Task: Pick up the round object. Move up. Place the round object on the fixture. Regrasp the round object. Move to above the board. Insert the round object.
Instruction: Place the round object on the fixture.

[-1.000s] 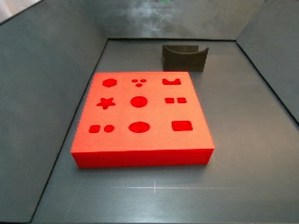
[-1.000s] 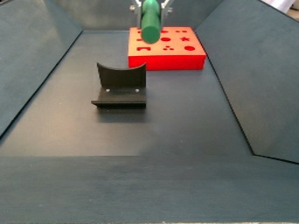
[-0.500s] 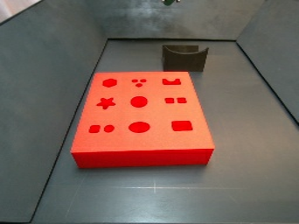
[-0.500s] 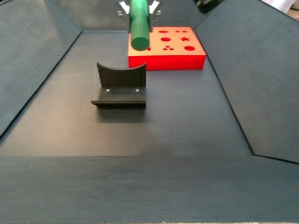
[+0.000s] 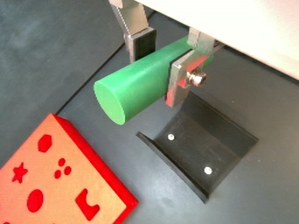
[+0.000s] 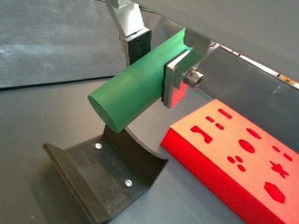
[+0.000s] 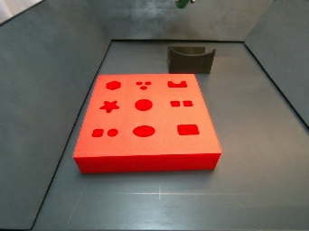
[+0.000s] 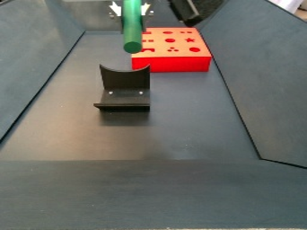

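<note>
My gripper (image 5: pixel 163 57) is shut on the round object (image 5: pixel 135 83), a smooth green peg that sticks out well past the fingers (image 5: pixel 181 74). It also shows in a wrist view (image 6: pixel 131 87) between the same jaws (image 6: pixel 160 61). In a side view the peg (image 8: pixel 129 27) hangs upright from the gripper (image 8: pixel 129 7) at the frame's top, above and just behind the fixture (image 8: pixel 122 88). The fixture, a dark notched block, lies below the peg in both wrist views (image 5: pixel 205 144) (image 6: pixel 100 171). The red board (image 8: pixel 180 61) sits beyond it. Another side view shows the board (image 7: pixel 145 162), the fixture (image 7: pixel 191 59) and only a green tip (image 7: pixel 183 3).
Sloped grey walls (image 8: pixel 36 81) enclose the dark floor on all sides. The board's edge lies close beside the fixture in both wrist views (image 5: pixel 52 179) (image 6: pixel 246 153). Its cutouts include circles, a star and squares.
The gripper with the green peg has moved away from over the board toward the fixture, and the peg now hangs nearly above the fixture's back. Board and fixture have not moved.
</note>
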{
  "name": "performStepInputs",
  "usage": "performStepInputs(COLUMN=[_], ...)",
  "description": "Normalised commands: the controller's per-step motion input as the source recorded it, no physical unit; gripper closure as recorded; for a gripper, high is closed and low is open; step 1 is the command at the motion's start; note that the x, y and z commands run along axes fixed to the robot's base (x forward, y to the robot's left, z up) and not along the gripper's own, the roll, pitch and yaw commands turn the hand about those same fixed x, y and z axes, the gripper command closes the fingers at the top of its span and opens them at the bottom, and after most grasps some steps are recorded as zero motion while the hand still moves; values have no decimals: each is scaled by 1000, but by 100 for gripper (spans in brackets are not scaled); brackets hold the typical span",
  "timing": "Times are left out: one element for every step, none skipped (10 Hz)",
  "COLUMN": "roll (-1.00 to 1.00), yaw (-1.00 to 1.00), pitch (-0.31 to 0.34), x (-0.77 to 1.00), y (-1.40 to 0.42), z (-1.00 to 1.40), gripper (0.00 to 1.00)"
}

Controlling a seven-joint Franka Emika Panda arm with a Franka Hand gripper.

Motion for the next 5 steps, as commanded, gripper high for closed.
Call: performStepInputs(roll=[-152,-156,-163,-1000,-1000], yaw=[-79,-70,-57,-133,-141], pitch=[60,65,76,1,2], x=[347,281,209,131,119], y=[39,35,33,61,72], z=[-15,-10,-15,-1000,-1000], gripper=[100,100,100,100,100])
